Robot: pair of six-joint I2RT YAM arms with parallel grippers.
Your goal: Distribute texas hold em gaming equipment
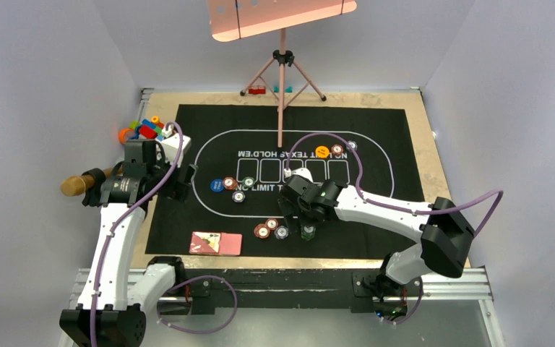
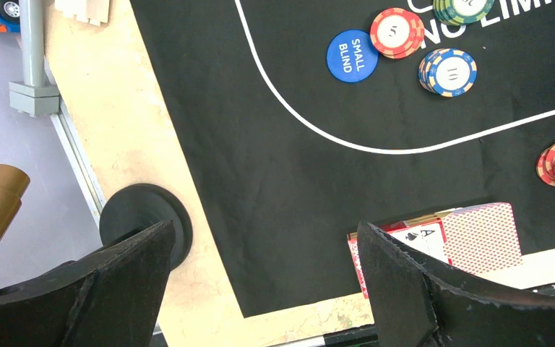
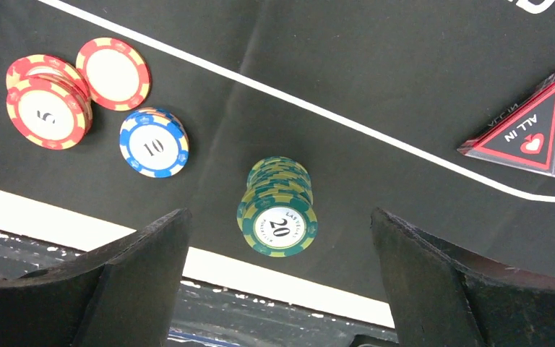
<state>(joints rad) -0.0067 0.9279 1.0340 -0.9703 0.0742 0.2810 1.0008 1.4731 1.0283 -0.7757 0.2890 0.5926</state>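
Chips lie in small groups over the black printed mat (image 1: 386,130). Above a green stack (image 3: 280,230) whose top chip reads 20 hangs the right gripper (image 3: 277,215) — its fingers (image 3: 141,278) are spread wide, one on each side of the stack and clear of it, grasping nothing. That stack stands upright, a little uneven, on the mat between the white oval line and the mat's near edge. To one side of it in the right wrist view lie a blue chip (image 3: 154,142) marked 10 and the red chips (image 3: 113,72), some of them overlapping. To the other side, across the white line, rests the dark triangle (image 3: 527,134) with red edging and the words ALL IN. The left gripper (image 2: 264,228) hovers over the mat's near left corner, released and empty, with bare mat between its fingers. Just beside one finger lie the playing cards (image 2: 480,237), pink-red back up, with an ace showing its face among them. Farther up the mat the blue button (image 2: 352,56) marked SMALL BLIND lies right against a red stack (image 2: 397,32), with a blue-striped stack (image 2: 448,72) just beside. Seen from above, an orange button (image 1: 322,152) lies at the far side of the oval, and colourful toy blocks (image 1: 144,130) sit off the mat's far left corner.
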